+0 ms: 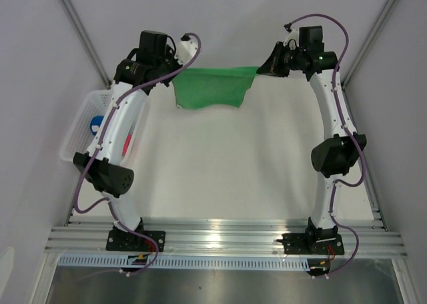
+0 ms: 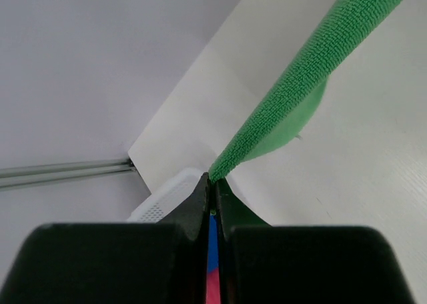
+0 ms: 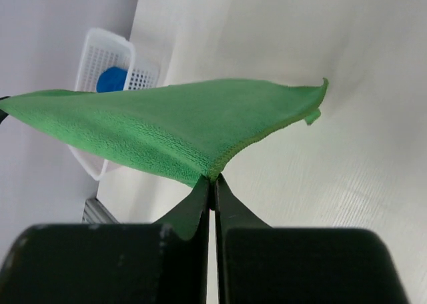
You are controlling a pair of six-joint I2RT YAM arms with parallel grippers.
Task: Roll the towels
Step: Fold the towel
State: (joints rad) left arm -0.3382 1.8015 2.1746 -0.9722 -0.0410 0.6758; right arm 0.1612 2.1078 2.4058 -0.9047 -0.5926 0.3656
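Seen from above, a green towel (image 1: 210,89) hangs stretched between two robot arms at the far side of a white desk (image 1: 220,171). The left end effector (image 1: 177,76) pinches the towel's top left corner, and the right end effector (image 1: 259,69) pinches its top right corner. The top edge runs taut between them. The rest droops, and it is not clear whether the lower edge touches the desk or hangs just above it.

In the left wrist view, the left end effector (image 2: 212,183) has its fingers pressed together on the towel corner, and the green towel (image 2: 300,84) rises away up and to the right. In the right wrist view, the right end effector (image 3: 212,183) is clamped tight on its corner in the same way, with the green towel (image 3: 167,117) fanning out to the left.

A white mesh basket (image 1: 77,127) sits at the desk's left edge, beside the left arm. Inside it lie a blue towel (image 1: 97,124) and a pink towel (image 1: 127,143), both partly hidden by the arm.
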